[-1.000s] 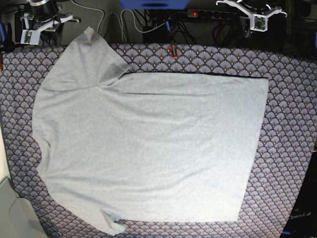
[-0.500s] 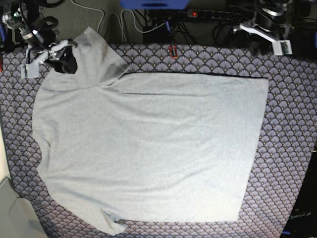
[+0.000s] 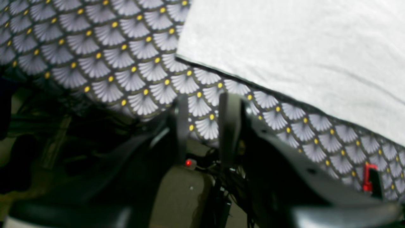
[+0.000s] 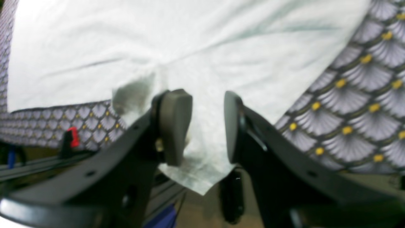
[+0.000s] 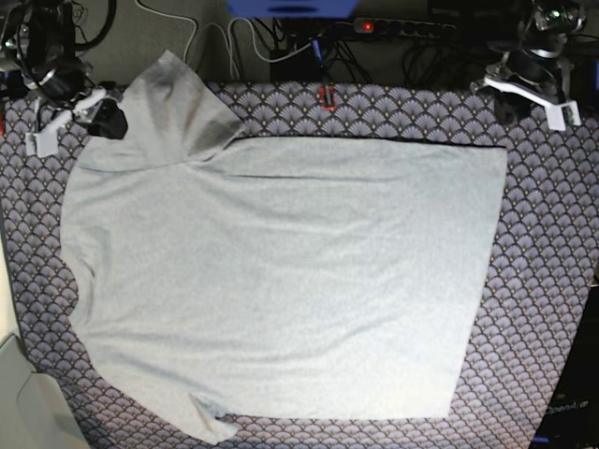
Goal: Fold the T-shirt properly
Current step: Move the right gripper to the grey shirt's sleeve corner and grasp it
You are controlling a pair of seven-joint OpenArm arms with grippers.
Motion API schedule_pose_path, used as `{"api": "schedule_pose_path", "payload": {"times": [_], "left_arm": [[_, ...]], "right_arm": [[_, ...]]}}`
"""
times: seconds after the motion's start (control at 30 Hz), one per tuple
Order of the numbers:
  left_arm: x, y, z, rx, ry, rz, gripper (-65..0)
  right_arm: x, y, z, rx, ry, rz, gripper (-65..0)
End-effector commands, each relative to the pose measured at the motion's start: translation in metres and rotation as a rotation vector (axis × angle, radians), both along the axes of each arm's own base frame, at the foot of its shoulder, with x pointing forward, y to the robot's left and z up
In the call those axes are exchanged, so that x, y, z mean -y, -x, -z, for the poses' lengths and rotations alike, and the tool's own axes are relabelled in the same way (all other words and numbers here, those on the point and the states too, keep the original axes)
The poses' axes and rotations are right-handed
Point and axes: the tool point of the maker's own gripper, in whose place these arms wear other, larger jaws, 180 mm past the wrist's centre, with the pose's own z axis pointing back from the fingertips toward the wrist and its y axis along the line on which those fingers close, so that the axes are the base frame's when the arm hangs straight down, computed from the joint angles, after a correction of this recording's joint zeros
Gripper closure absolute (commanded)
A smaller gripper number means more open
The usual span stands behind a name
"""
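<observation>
While the T-shirt [image 5: 281,271] lies spread flat across the fan-patterned tablecloth [image 5: 543,281] on the tabletop, plain side up, I have both arms moving at its far edge. My right gripper [image 4: 207,126] is over the upper sleeve [image 5: 182,103], its fingers [image 4: 175,123] parted with sleeve fabric showing between them; nothing is pinched yet as far as I can see. My left gripper [image 3: 205,126] hangs past the table edge near the hem corner [image 5: 501,152], fingers slightly apart and holding nothing, with only tablecloth and cables behind them.

My worries from here, as judgement only: the sleeve tip overhangs the table edge, so closing too shallow could catch a single layer, or miss and let the cloth slide off. The left side stands clear of the shirt, and if I bring it down short I would likely bite the tablecloth instead of the hem and drag the whole surface. Uneven lifts would skew the fold. The red clip [image 5: 328,96] at the back edge could snag fabric.
</observation>
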Motion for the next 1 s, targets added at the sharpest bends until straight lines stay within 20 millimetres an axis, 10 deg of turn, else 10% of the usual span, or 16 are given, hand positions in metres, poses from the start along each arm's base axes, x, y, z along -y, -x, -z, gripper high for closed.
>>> {"api": "schedule_pose_path", "payload": {"times": [0.0, 0.97], "left_arm": [[-0.002, -0.006, -0.009, 0.035, -0.014, 0.005, -16.4], [-0.001, -0.002, -0.005, 0.004, 0.003, 0.0, -16.6]], "right_arm": [[0.004, -0.001, -0.002, 0.012, 0.001, 0.004, -22.4], [0.019, 0.009, 0.037, -0.066, -0.044, 0.036, -22.2]]}}
